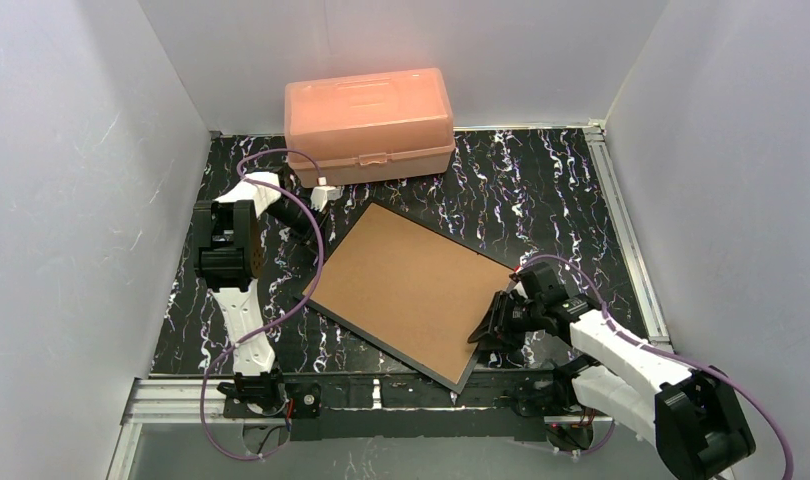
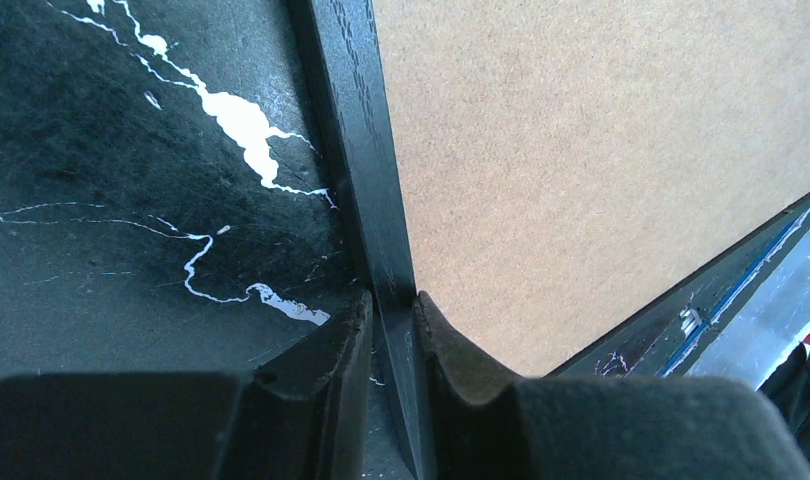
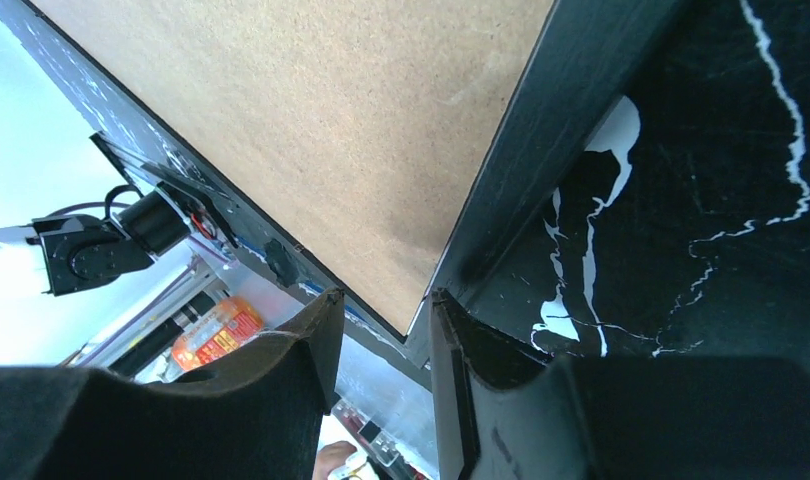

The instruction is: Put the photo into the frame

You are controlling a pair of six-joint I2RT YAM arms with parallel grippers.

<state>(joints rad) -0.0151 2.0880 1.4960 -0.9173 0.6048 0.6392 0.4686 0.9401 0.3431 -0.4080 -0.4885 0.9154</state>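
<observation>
The frame (image 3: 546, 130) lies on the table (image 1: 541, 190), the backing board (image 1: 406, 285) in it, the lidded box (image 1: 369, 120) behind it at the far edge. The left gripper (image 2: 391, 305) straddles its left rail, the right gripper (image 3: 386, 300) its near-right corner.

- The frame (image 1: 406, 290) lies askew across the middle of the table (image 1: 551, 190), its near corner at the near edge.
- The box (image 1: 369, 122) blocks the far side, just beyond the frame's far corner.
- Far right, the table is bare: the widest passage.
- The left arm (image 1: 228, 250) and cable (image 1: 316, 240) crowd the left strip.
- Walls (image 1: 71, 150) close left, back and right.
- The left tool (image 2: 391, 300) pinches the frame's edge; the right tool (image 3: 386, 310) gapes at its corner.
</observation>
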